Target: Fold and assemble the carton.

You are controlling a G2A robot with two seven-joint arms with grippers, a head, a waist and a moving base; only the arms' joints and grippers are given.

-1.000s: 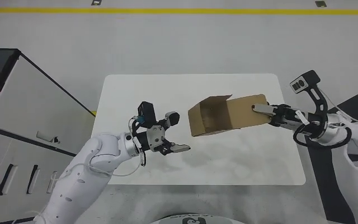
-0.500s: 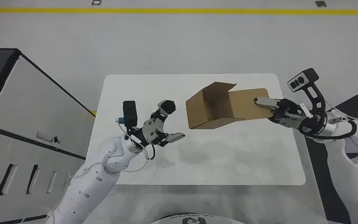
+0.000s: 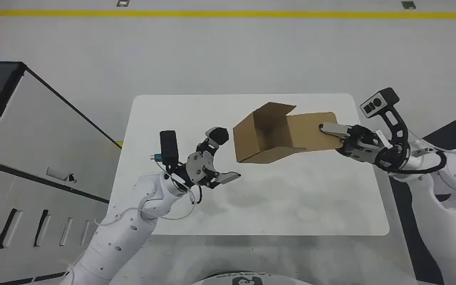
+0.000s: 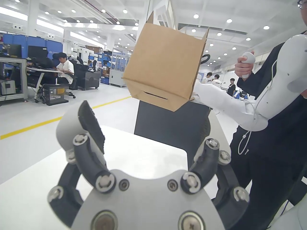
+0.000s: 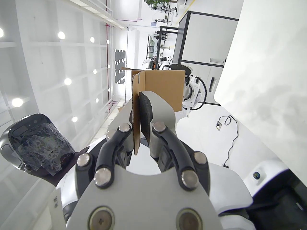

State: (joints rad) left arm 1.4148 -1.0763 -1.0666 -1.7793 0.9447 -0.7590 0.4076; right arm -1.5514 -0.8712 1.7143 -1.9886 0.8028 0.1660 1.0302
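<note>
**Right fingers clamping the carton, left fingers spread apart**

The right gripper (image 3: 325,129) is pinching one side panel of the brown cardboard carton (image 3: 281,135). In the right wrist view its padded fingers (image 5: 146,111) are pressing together on the thin panel edge, and the rest of the carton (image 5: 165,84) is projecting straight out past their tips. The carton is hanging above the white rectangular worktop (image 3: 285,206). Its open mouth and one raised flap are on the end toward the right fingers.

The left gripper (image 3: 223,157) is hovering over the worktop with its fingers (image 4: 92,125) wide apart and gripping nothing. The carton (image 4: 165,68) is sitting beyond those fingertips and higher than them, near but not touching. From there its underside is showing a folded seam with a narrow slot.
</note>
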